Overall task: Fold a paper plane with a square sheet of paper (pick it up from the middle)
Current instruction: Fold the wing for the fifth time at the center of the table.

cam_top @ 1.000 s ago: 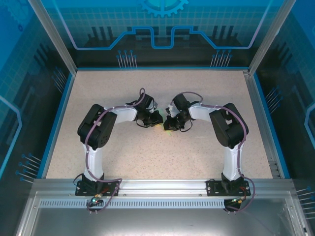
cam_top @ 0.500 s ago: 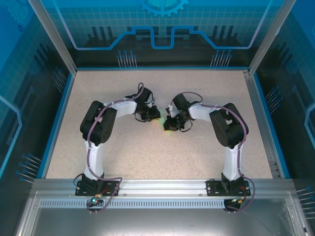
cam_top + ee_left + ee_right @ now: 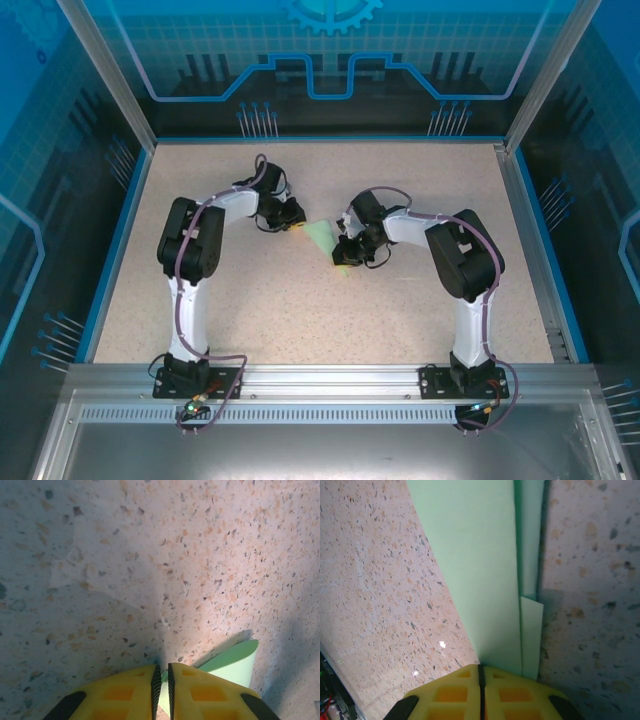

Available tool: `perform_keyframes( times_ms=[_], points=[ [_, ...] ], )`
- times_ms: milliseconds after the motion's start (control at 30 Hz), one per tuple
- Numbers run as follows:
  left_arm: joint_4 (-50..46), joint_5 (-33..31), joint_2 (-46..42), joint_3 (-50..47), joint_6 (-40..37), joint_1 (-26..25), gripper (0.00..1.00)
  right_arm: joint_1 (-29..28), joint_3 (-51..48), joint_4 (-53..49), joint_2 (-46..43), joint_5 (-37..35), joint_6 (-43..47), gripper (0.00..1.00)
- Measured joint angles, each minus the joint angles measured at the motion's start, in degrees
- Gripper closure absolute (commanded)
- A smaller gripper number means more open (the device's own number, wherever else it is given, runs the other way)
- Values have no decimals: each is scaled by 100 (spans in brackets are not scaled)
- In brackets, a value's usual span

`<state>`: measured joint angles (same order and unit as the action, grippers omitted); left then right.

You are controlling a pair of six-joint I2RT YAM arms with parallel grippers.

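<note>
The sheet of paper is folded down to a narrow green strip, out in the middle of the speckled table and held by the right gripper only. Its long axis runs on a slant, from far-left at the left gripper to near-right at the right gripper. From above I can make out a pointed end, toward the near right.

In the right wrist view the yellow fingers are pressed together on the strip's end. The paper runs straight away from them as a broad band, with a narrower folded flap lying along its right side. In the left wrist view the fingers stand almost together with a sliver of green between them, just off the other end. The rest of the strip curls out to the right, above the table.

A second ago the left gripper sat close beside the right one and only a glint of green showed between them. Since then the left arm has swung away to the far left. The right arm has not moved, and much more of the strip now lies exposed between the two grippers.
</note>
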<state>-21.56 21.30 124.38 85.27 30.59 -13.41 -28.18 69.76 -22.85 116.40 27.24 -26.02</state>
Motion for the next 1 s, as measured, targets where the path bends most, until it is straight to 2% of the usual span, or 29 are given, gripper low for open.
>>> perform_keyframes(
  times_ms=[267,500,700,1000],
  points=[
    [-450,-407,107,575,-170,74,81,0,9,-13,2,0,0,92],
    [-422,-503,-673,105,-232,-9,79,0,37,-55,15,2,0,92],
    [-232,-352,-1311,-424,-229,-420,79,-2,-76,66,-44,22,20,92],
    [52,28,-1362,-1088,-184,-1231,81,-33,-686,649,-382,22,-4,92]
  ],
)
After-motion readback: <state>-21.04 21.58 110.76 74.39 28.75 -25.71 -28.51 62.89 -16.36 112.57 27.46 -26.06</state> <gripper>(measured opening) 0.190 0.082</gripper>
